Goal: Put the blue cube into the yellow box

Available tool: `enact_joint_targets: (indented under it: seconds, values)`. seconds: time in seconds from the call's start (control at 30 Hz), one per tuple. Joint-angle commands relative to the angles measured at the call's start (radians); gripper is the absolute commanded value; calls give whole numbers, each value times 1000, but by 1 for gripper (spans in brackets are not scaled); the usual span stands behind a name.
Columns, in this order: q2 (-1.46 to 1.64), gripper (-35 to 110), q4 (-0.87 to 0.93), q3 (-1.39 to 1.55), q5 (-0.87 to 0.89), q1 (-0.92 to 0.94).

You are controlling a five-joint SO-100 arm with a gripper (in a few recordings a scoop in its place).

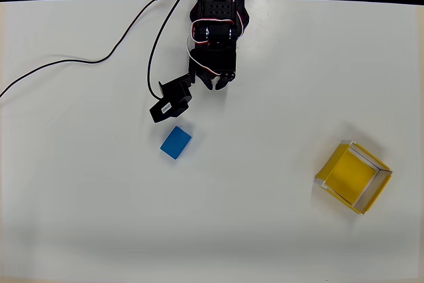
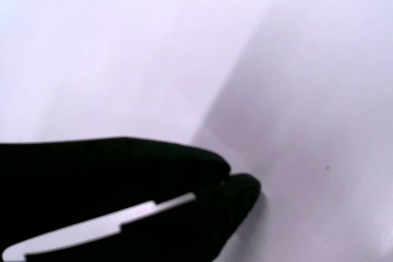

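Note:
The blue cube [image 1: 175, 142] lies flat on the white table, left of centre in the overhead view. The yellow box [image 1: 353, 177] sits open-topped at the lower right, turned at an angle, with pale rims. My black gripper [image 1: 219, 83] hangs near the table's top edge, up and to the right of the cube and well apart from it. In the wrist view the gripper [image 2: 228, 181] shows its two dark fingertips touching, shut on nothing, with bare white table behind them.
The black camera module [image 1: 171, 101] on my wrist hangs between the gripper and the cube, just above the cube. Its black cable [image 1: 79, 61] trails across the upper left of the table. White table [image 1: 265, 137] stretches between cube and box.

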Motion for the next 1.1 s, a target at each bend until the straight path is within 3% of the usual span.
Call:
enact_joint_targets:
  seconds: [0.0,0.4,0.6,0.73,1.07]
  values:
    - [29,1,12,28,0,-14]
    - [29,2,15,28,-74,-5]
    - [-55,20,-334,-18,-64,140]
    - [-265,31,-522,-204,-43,206]
    - [-727,34,-506,-769,26,324]
